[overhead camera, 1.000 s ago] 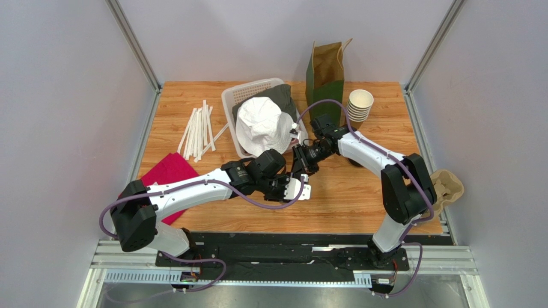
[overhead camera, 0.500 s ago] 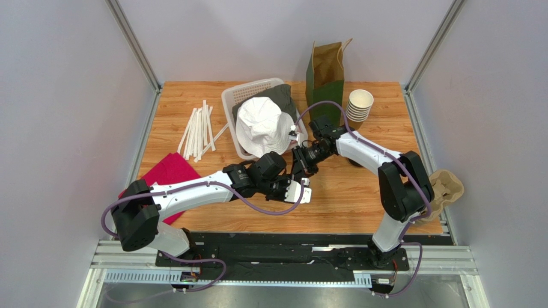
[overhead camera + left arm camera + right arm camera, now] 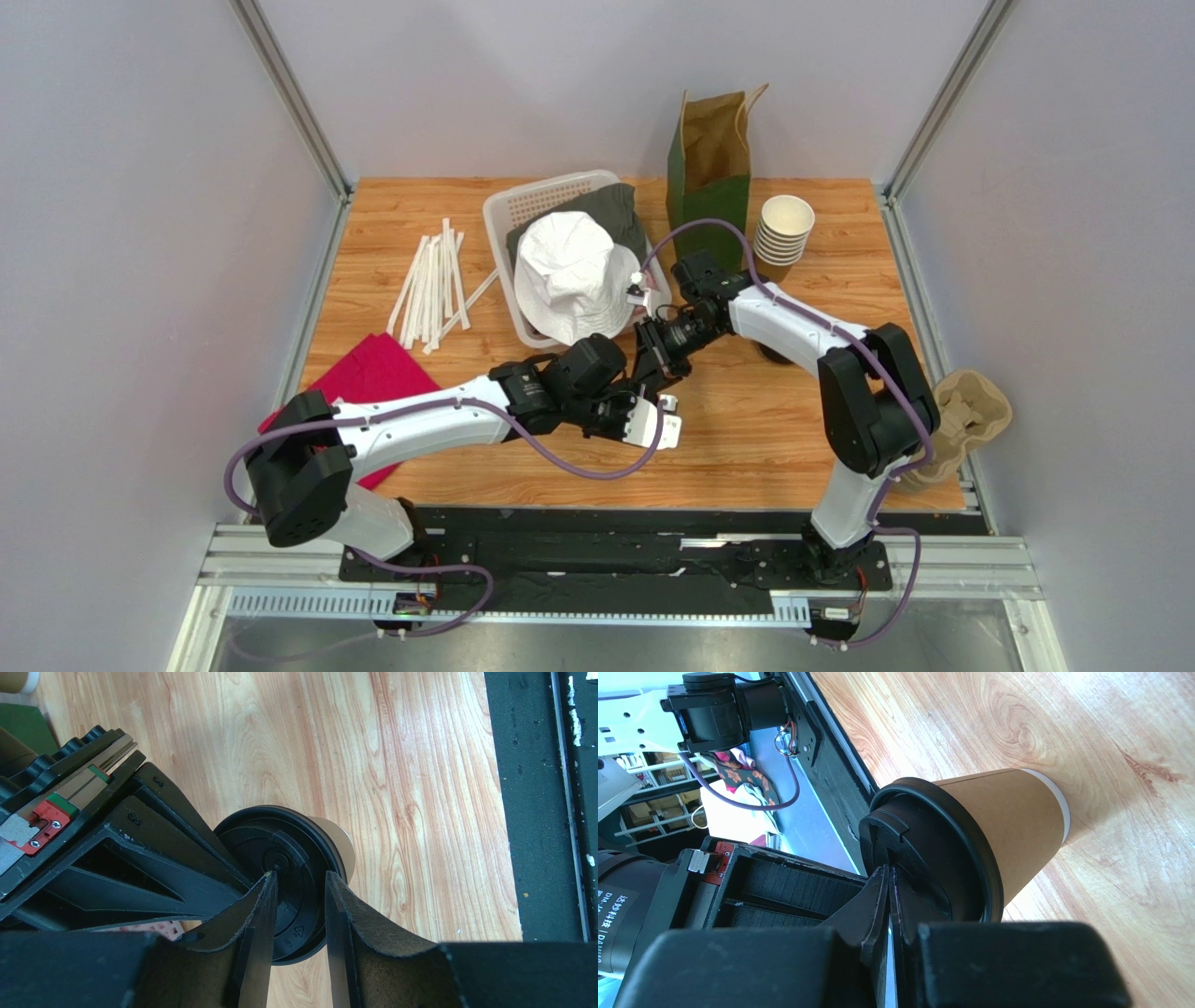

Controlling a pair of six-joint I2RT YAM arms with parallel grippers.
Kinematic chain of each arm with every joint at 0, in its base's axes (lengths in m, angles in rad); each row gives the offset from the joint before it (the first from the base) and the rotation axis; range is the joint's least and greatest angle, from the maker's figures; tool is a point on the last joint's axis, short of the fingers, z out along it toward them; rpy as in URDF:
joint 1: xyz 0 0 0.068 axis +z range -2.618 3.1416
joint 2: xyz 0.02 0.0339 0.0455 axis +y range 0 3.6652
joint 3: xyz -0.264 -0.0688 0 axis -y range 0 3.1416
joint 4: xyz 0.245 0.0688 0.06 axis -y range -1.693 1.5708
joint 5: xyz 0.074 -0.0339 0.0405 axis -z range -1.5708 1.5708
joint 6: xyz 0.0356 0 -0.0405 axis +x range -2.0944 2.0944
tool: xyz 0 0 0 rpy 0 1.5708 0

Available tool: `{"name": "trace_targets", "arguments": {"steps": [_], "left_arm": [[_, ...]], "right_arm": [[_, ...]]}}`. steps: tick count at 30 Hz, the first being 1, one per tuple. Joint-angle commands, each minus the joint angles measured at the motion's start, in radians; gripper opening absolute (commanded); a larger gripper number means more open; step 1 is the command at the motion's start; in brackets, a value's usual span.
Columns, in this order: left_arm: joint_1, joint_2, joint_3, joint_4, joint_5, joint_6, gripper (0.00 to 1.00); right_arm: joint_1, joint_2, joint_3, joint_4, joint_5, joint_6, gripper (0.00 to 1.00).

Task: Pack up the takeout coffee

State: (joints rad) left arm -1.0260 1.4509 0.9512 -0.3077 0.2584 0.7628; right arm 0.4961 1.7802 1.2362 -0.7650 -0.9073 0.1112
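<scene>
Hovering over the takeout coffee (image 3: pixel 1011 822), which sat on the wooden table (image 3: pixel 758 434) near its middle, the left gripper (image 3: pixel 300 880) had its fingers partly apart above the black lid (image 3: pixel 253 836), only the lid's face showing in the gap. The right gripper (image 3: pixel 889 875), reaching in from the far right, was closed against the lid's top; whether it pinched anything could not be told.

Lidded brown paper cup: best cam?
Right wrist: the brown paper cup with round black plastic lid shows sidewall and lid together. Left wrist shows mostly lid top; top external barely shows it.
</scene>
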Motion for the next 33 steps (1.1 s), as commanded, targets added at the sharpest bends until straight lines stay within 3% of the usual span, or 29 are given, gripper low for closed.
{"name": "trace_targets", "arguments": {"steps": [1,10,16,21,27,33], "left_arm": [[0.000,0.091,-0.055,-0.102,-0.008,0.006,0.38],[-0.002,0.114,0.070,-0.143,-0.007,-0.180,0.44],[-0.002,0.108,0.127,-0.179,-0.010,-0.270,0.54],[-0.002,0.078,0.176,-0.203,-0.021,-0.316,0.70],[0.000,0.059,0.245,-0.251,-0.022,-0.388,0.72],[0.049,-0.036,0.265,-0.269,-0.016,-0.532,0.69]], "right_arm": [[0.015,0.042,-0.001,0.007,0.130,-0.076,0.06],[0.015,-0.019,0.158,-0.062,0.048,-0.094,0.14],[0.019,-0.013,0.224,-0.118,0.012,-0.108,0.19],[0.009,-0.036,0.259,-0.135,0.002,-0.104,0.22],[-0.057,-0.094,0.258,-0.154,0.028,-0.074,0.28],[-0.212,-0.232,0.109,-0.160,0.047,-0.015,0.30]]}}
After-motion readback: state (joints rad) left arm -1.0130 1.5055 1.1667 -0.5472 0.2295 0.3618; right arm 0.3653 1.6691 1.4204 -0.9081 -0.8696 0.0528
